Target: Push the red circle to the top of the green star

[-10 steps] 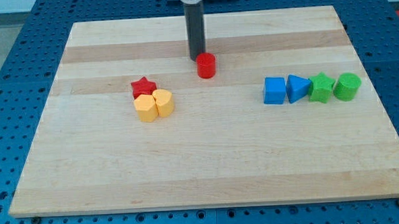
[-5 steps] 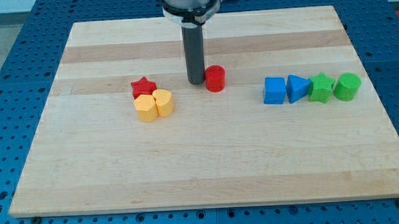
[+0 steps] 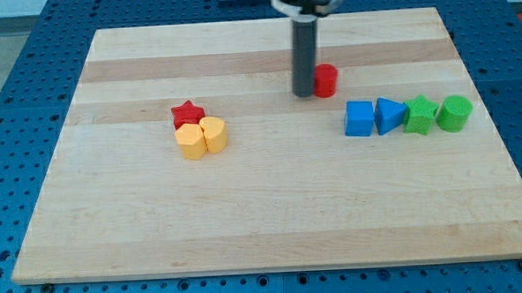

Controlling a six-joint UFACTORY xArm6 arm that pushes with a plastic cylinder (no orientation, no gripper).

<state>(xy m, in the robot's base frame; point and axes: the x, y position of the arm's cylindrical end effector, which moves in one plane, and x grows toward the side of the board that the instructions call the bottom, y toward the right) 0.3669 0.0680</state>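
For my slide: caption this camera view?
My tip touches the red circle on its left, up-left of the green star.

No readable text or labels

My tip (image 3: pixel 305 93) against red circle (image 3: pixel 326 80)

Blocks: two red (image 3: pixel 326 79), two yellow (image 3: pixel 191 142), two blue (image 3: pixel 360 119), two green (image 3: pixel 420 115).
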